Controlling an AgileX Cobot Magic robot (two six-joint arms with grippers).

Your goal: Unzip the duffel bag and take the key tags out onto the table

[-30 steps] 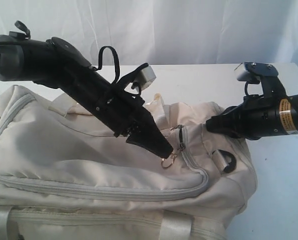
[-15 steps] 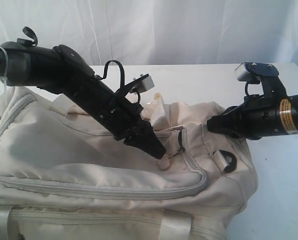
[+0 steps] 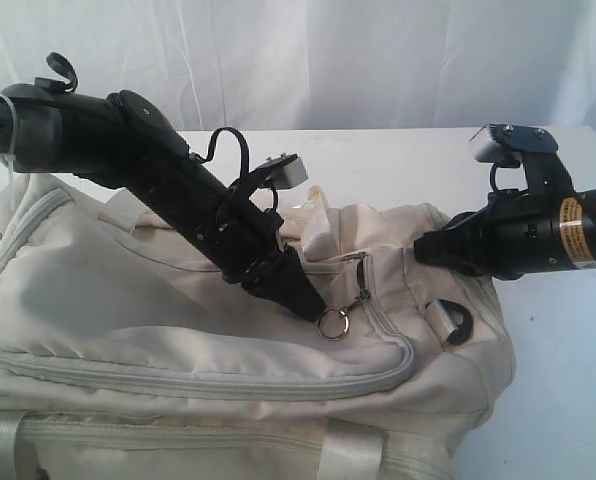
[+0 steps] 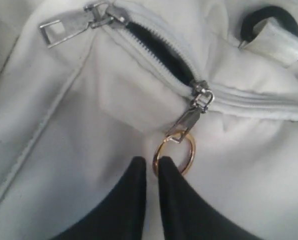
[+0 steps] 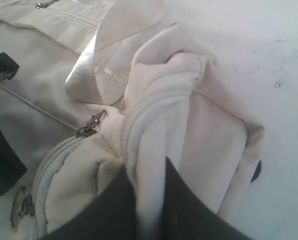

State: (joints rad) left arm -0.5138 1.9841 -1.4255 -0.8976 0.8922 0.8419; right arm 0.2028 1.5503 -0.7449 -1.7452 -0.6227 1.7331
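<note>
The cream duffel bag (image 3: 178, 310) lies on the white table (image 3: 558, 380). Its top zipper shows a short dark gap (image 4: 159, 50) between two grey sliders (image 4: 201, 95). A gold ring (image 3: 333, 323) (image 4: 181, 150) hangs from the nearer slider's pull. My left gripper (image 3: 318, 312) (image 4: 151, 165) is slightly open, with the ring's rim between its tips. At the bag's right end, my right gripper (image 3: 418, 250) (image 5: 151, 175) is shut on a raised fold of bag fabric (image 5: 154, 125). The key tags are hidden.
A black D-ring (image 3: 456, 325) sits on the bag's right end below the right arm. Shiny cream straps (image 3: 353, 455) cross the bag's front, and another strap (image 5: 114, 30) lies by the pinched fold. White curtain behind the table.
My left gripper has drawn back slightly to the left and down, and the gold ring has shifted with it. The right arm has not moved.
</note>
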